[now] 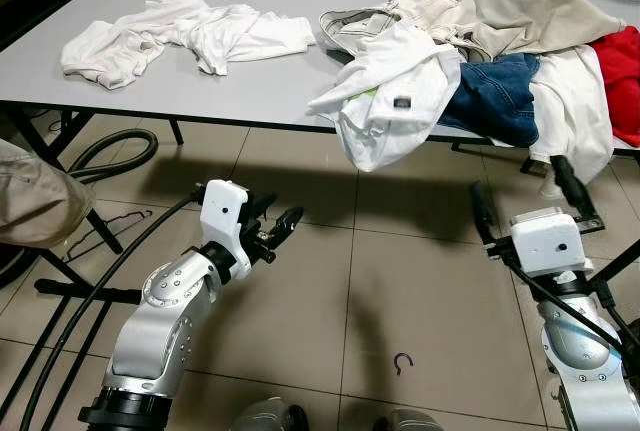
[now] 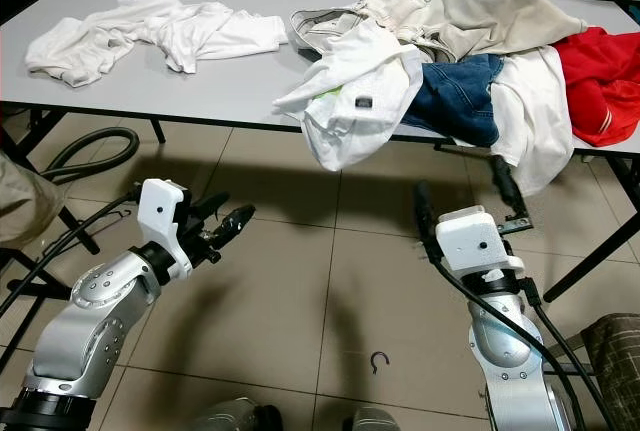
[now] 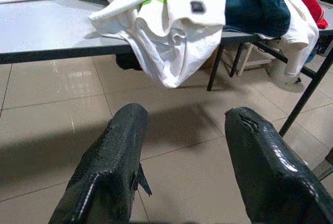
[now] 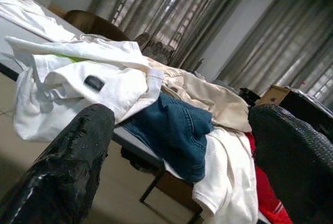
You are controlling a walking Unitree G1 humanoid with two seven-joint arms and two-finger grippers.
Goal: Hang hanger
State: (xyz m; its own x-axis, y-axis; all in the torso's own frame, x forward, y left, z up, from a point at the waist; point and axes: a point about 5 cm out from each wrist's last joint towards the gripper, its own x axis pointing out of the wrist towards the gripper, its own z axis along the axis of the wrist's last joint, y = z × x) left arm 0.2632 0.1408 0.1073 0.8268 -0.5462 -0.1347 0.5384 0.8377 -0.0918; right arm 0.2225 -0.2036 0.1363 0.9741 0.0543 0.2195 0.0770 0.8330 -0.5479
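Nearest you, both tools hang empty over the tiled floor [image 1: 400, 281]: left tool [image 1: 278, 228] spread wide, right tool [image 1: 520, 196] wide too. Your thin black wire hanger [image 1: 108, 231] lies on the floor far left, beside the black hose [image 1: 118, 151]. Reaching there risks snagging that hose. Farther off, the grey table [image 1: 250, 81] carries a heaped white shirt [image 1: 390, 91].

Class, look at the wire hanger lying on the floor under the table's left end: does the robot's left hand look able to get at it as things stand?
Probably, but not directly. The hanger lies off to the left of the left hand, with black hoses running alongside it. The hand is open and empty, raised above the floor.
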